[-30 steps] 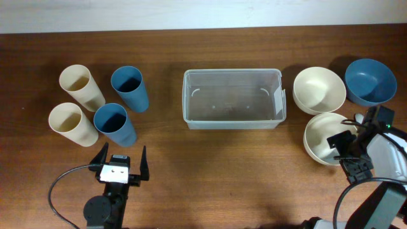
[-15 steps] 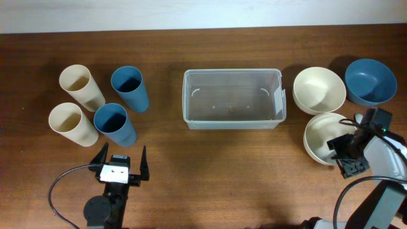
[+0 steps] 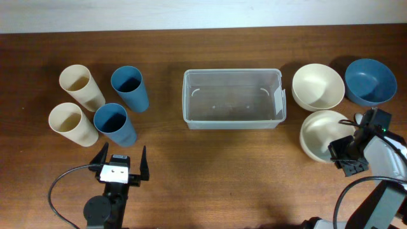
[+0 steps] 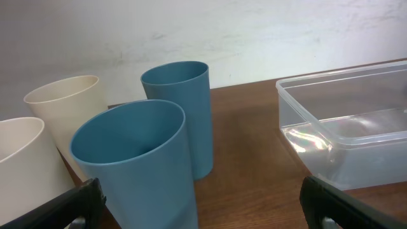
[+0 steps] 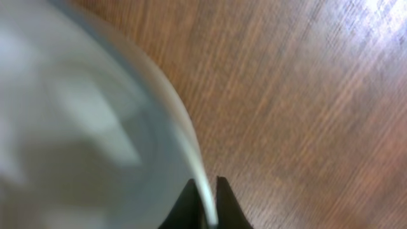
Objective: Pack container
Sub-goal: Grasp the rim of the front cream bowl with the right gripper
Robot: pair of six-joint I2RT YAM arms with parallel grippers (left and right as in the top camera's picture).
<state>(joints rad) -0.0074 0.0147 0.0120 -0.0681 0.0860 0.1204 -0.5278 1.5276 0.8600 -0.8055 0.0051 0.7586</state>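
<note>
The container (image 3: 233, 121), a clear rectangular bin, stands empty at the table's centre; the left wrist view shows its near corner (image 4: 346, 127). My right gripper (image 3: 340, 152) is shut on the rim of the near cream bowl (image 3: 320, 132) at the right. In the right wrist view the gripper (image 5: 205, 186) pinches that thin rim of the bowl (image 5: 82, 127), one finger inside and one outside. Near the front left, my left gripper (image 3: 119, 157) is open and holds nothing. In its own view the gripper (image 4: 200, 202) faces a blue cup (image 4: 137, 165) just ahead.
Two cream cups (image 3: 81, 86) (image 3: 71, 124) and two blue cups (image 3: 130, 88) (image 3: 114, 124) stand upright at the left. A second cream bowl (image 3: 319, 88) and a blue bowl (image 3: 370, 81) sit at the back right, close to the held bowl.
My right gripper has shut from wide open onto the near cream bowl's rim, and the bowl has shifted slightly left. The left arm has not moved.
</note>
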